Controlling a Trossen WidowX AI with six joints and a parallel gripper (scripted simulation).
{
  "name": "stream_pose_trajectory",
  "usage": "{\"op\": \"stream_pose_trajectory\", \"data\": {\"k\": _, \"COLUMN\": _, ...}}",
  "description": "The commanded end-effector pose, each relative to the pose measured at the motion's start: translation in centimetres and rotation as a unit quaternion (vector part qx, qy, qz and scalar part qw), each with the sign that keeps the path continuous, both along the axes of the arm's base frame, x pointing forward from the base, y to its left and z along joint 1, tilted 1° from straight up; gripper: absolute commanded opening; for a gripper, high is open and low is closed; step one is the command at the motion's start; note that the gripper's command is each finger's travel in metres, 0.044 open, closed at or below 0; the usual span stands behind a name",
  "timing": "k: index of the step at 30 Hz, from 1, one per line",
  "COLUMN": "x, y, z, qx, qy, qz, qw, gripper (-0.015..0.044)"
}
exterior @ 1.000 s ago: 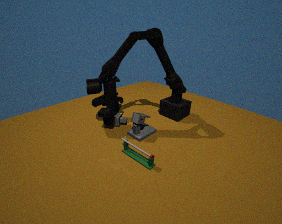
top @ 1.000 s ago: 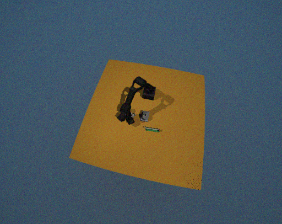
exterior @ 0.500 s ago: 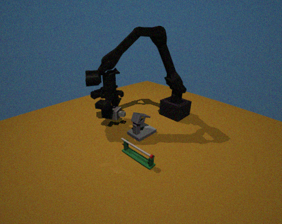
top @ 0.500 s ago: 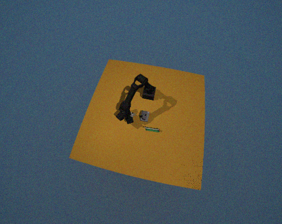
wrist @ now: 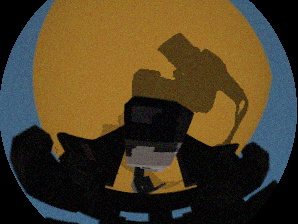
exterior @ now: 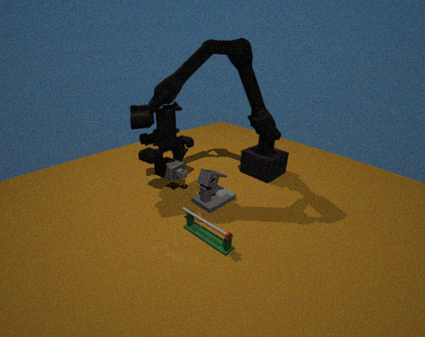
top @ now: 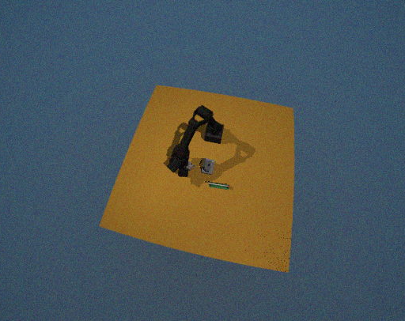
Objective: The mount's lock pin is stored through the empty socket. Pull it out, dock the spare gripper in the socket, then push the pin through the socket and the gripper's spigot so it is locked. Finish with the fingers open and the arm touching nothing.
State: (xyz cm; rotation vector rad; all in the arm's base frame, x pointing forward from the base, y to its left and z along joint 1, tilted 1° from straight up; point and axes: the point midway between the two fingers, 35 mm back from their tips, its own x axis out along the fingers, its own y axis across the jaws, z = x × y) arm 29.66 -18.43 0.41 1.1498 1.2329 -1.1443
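Note:
The spare gripper (exterior: 175,171) (top: 190,166) (wrist: 150,156), a grey and black block, is between my fingers. My gripper (exterior: 167,158) (wrist: 151,127) is shut on it and holds it just above the table, pointing down. Its grey spigot end faces the mount, with a gap between them. The grey mount (exterior: 214,202) (top: 207,166) stands beside it, its raised socket (exterior: 206,178) tilted; I see no pin through the socket, but its inside is too small to make out. The lock pin (exterior: 208,222), a pale rod with a red end, lies across the green rack (exterior: 204,236) (top: 220,186).
The arm's base (exterior: 264,163) (top: 213,134) stands behind the mount. The green rack is in front of the mount. The arm's shadow falls around the mount. A small dark shape (exterior: 177,186) lies low beneath the spare gripper; I cannot tell what it is.

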Motion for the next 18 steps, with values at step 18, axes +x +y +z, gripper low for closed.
{"op": "stream_pose_trajectory", "data": {"k": 18, "x": -0.43, "y": 0.47, "z": 0.13, "qx": 0.003, "qy": -0.002, "qz": -0.254, "qw": 0.967, "gripper": 0.0000}}
